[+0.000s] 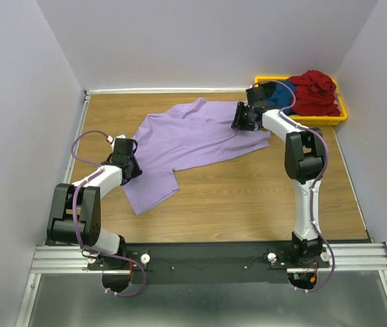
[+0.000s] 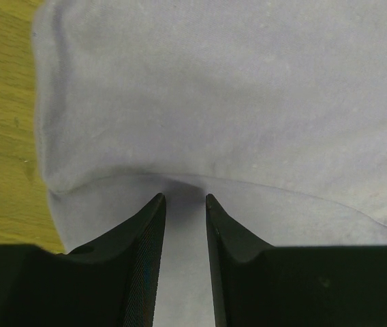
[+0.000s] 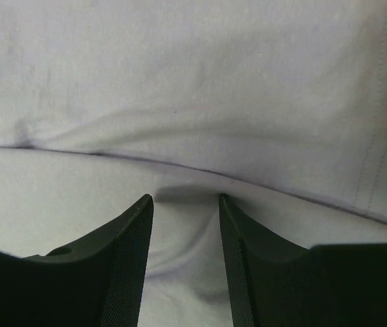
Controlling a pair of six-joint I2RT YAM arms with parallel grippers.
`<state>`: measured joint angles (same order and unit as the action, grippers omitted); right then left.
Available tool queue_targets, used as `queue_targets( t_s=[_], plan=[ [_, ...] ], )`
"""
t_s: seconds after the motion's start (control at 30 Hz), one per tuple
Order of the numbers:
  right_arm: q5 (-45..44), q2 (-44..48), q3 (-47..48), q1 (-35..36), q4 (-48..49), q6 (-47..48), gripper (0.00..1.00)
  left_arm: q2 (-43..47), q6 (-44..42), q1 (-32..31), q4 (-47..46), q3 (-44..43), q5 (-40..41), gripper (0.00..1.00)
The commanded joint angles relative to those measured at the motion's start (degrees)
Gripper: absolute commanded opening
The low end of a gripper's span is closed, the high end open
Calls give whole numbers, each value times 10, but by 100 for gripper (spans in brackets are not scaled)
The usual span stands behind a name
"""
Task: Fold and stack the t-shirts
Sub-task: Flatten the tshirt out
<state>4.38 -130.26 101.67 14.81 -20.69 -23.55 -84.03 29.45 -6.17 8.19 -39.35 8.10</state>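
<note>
Top: bin at far right holds red shirt and blue shirt. Purple shirt rumpled, spread on tabletop. Left fingers at its left edge, right fingers over its right part.
Left wrist: fingers nearly closed, over shirt.
Right wrist: fingers part open, shirt fold just beyond them.

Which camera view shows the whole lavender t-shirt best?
The top external view: the lavender t-shirt lies spread on the table, nearly the whole outline visible. The left wrist view shows only a patch and one edge; the right wrist view, only close folded cloth.
</note>
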Motion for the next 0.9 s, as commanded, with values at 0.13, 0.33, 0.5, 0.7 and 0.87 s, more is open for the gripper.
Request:
queue_targets(
  t_s=[0.13,0.33,0.5,0.7,0.87],
  plan=[
    [-53,135,-91,-5,-11,16,52,23,-33,17,27,-24,54,38],
    [-152,280,-262,-33,-12,-15,45,7,-41,33,19,-39,32,38],
    [-112,302,-322,-74,-9,-41,34,41,-44,33,18,-39,26,39],
    [-55,263,-324,-79,48,-49,31,115,-50,33,23,-29,43,41],
    [-26,208,-281,-78,53,-60,30,164,-58,33,24,-7,51,41]
  ],
)
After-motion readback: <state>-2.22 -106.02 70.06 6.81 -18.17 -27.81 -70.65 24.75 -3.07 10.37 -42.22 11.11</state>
